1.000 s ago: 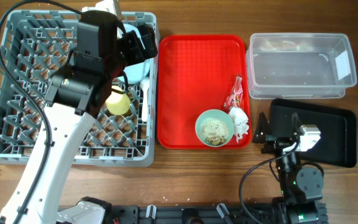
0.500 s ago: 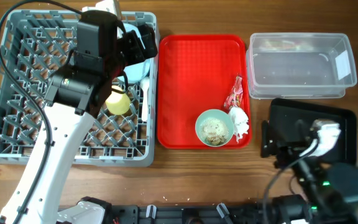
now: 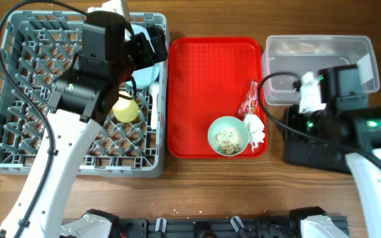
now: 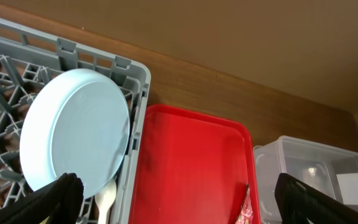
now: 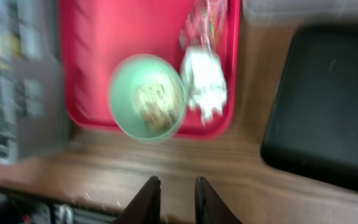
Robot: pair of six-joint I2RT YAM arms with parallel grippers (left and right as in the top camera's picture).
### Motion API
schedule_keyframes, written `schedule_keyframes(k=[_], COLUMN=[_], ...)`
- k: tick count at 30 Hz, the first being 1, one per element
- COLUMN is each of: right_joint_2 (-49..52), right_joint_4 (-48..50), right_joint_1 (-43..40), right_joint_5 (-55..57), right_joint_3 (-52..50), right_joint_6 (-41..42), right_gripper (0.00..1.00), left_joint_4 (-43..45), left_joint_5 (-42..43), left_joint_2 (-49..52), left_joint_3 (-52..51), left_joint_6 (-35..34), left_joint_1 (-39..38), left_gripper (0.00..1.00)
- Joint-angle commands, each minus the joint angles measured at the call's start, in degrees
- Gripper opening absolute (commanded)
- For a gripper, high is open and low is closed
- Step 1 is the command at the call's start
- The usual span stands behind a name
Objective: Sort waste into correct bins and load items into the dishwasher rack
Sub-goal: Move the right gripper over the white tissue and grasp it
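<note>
The mint-green bowl with beige food scraps stands on the red tray's near right corner. Next to it lie the crumpled white tissue and the red-and-white wrapper. The pale blue plate stands on edge in the grey dishwasher rack, with a yellow cup and a white spoon nearby. My left gripper hangs wide open and empty above the rack's right edge. My right gripper is almost closed, a thin gap, nothing in it, to the right of the bowl, near the black tray's left edge.
The flat red tray lies between the rack and the bins. The clear tub sits at the back right; the black tray is in front of it, partly under my right arm. The right wrist view is blurred.
My right arm has risen a little and turned well round, and its jaws have closed in. The left arm has not moved.
</note>
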Motion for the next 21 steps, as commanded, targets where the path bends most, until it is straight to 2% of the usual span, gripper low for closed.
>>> schedule_keyframes(k=[1, 8, 12, 15, 21], right_joint_2=[-1.6, -1.4, -1.1, -0.1, 8.0], right_joint_4=[2.1, 13.0, 23.7, 27.8, 33.9], right_joint_1=[0.1, 0.1, 0.9, 4.7, 16.7], right_joint_5=[-0.5, -0.3, -0.3, 4.4, 13.6], right_joint_3=[-9.3, -19.3, -29.7, -32.4, -32.6], right_joint_6=[1.7, 12.8, 18.6, 21.3, 29.0], right_gripper=[0.26, 0.27, 0.18, 0.04, 0.04], left_joint_4=[0.2, 0.2, 0.2, 0.2, 0.2], left_joint_5=[0.1, 0.1, 0.1, 0.1, 0.1], left_joint_2=[-0.1, -0.1, -0.1, -0.1, -0.1], left_joint_3=[0.1, 0.1, 0.1, 0.1, 0.1], left_joint_6=[0.1, 0.1, 0.1, 0.1, 0.1], left_joint_1=[-0.1, -0.1, -0.1, -0.1, -0.1], left_gripper=[1.00, 1.00, 1.00, 1.00, 1.00])
